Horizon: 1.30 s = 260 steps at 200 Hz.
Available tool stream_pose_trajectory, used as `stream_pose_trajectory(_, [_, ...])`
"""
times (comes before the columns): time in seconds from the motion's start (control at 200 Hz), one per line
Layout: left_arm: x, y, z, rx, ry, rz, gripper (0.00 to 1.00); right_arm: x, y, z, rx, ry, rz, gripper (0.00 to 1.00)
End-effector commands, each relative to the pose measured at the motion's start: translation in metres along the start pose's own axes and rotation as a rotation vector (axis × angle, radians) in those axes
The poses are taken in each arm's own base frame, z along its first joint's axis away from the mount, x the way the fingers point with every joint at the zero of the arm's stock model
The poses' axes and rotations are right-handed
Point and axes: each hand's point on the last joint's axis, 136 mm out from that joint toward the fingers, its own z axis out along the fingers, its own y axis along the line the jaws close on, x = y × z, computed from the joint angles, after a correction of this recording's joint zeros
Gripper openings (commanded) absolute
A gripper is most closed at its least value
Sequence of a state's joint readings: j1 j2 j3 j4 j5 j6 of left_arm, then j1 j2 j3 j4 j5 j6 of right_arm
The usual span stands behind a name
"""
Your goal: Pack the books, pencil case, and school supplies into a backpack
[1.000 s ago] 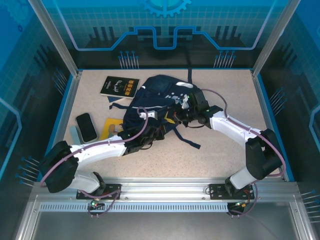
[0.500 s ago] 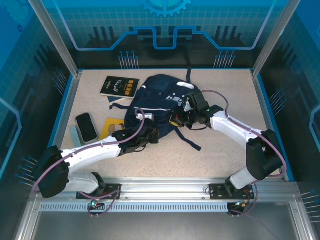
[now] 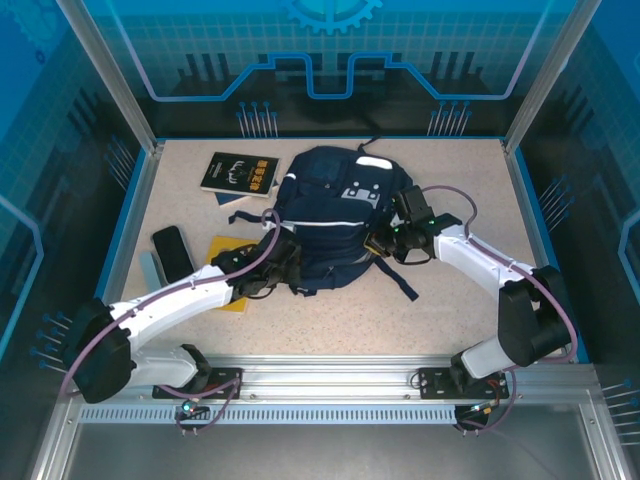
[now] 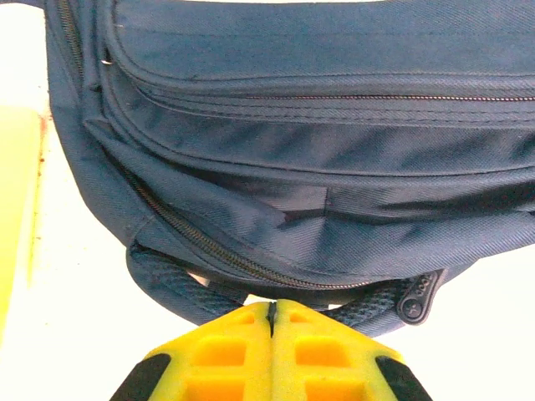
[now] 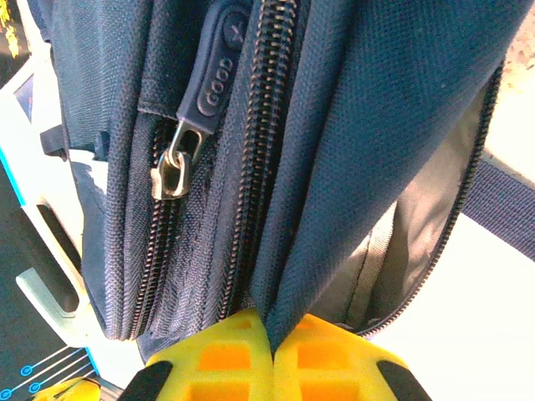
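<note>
The backpack (image 4: 318, 142) is showing matt, coarsely woven navy cloth. Its zip slider (image 5: 171, 167) is gleaming as bare metal under a smooth rubbery pull (image 5: 219, 71). The left gripper (image 4: 272, 311) is showing smooth, matt yellow plastic.

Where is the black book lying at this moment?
In the top view, the black book lies at the far left of the table, just left of the backpack.

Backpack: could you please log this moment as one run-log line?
navy-blue fabric backpack: on table, compartment open | left gripper: shut on its carry loop | right gripper: shut on its opening's edge | black paperback book: on table
</note>
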State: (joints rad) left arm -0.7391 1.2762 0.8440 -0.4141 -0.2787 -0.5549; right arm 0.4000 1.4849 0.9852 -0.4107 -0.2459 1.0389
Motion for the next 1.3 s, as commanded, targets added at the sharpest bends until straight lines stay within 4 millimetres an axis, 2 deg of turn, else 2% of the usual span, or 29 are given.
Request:
stream_pose_trajectory(0.0, [0.003,-0.024,0.001,0.120,0.057,0.048,0.01,-0.003,0.008,-0.009,-0.051,-0.016,-0.029,0.00])
stream_pose_trajectory(0.08, [0.004,-0.042,0.001,0.219,0.068,0.044,0.14,0.000,0.017,-0.009,-0.097,0.010,-0.041,0.00])
stream_pose_trajectory(0.12, [0.006,-0.047,0.002,0.242,0.076,0.042,0.24,0.001,0.021,-0.010,-0.110,0.019,-0.045,0.00])
stream_pose_trajectory(0.18, [0.008,-0.051,0.006,0.263,0.090,0.044,0.33,0.001,0.025,-0.012,-0.124,0.020,-0.051,0.00])
stream_pose_trajectory(0.28, [0.014,-0.062,0.011,0.313,0.114,0.067,0.39,0.001,0.031,-0.016,-0.138,0.022,-0.059,0.00])
stream_pose_trajectory(0.425, [0.018,-0.073,0.019,0.320,0.112,0.120,0.42,0.002,0.036,-0.018,-0.155,0.031,-0.061,0.00])
stream_pose_trajectory(0.7, [0.025,-0.064,0.042,0.204,0.126,0.176,0.39,0.002,0.043,-0.023,-0.181,0.034,-0.064,0.00])
stream_pose_trajectory(0.89, [0.021,-0.060,0.050,0.159,0.104,0.206,0.33,0.004,0.045,-0.025,-0.191,0.039,-0.067,0.00])
stream_pose_trajectory(0.97, [0.016,-0.062,0.050,0.160,0.085,0.217,0.27,0.004,0.045,-0.025,-0.191,0.040,-0.067,0.00])
stream_pose_trajectory(1.206, [0.013,-0.058,0.044,0.153,0.059,0.230,0.00,0.000,0.032,-0.025,-0.135,0.007,-0.066,0.00])
stream_pose_trajectory(1.296, [0.017,-0.051,0.043,0.136,0.064,0.242,0.00,-0.006,0.021,-0.027,-0.090,-0.027,-0.060,0.00])
